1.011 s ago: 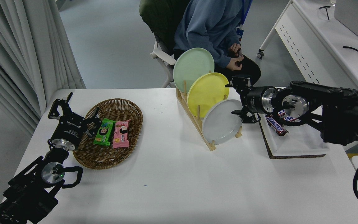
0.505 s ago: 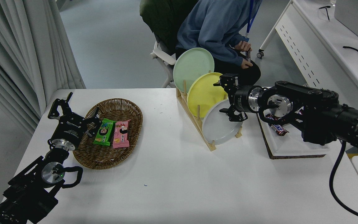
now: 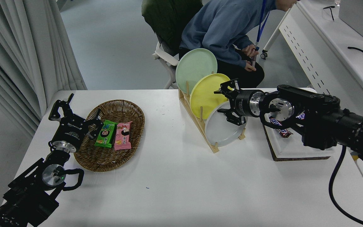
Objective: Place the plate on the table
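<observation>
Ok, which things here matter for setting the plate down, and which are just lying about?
Job:
plate, standing in the wooden rack
right end effector, open at the plate's top edge
table

Lying about:
yellow plate
mint green plate
wicker basket of snack packets
tray of chocolate bars
left end effector, parked

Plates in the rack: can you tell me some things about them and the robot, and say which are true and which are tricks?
1. Three plates stand in the wooden rack. True.
2. The grey-white plate lies flat on the table. False: it stands in the rack.
3. The right gripper is open at that plate's top edge. True.
4. The yellow plate is nearest the camera. False: the grey-white one is.
5. The left gripper is parked by the basket. True.
</observation>
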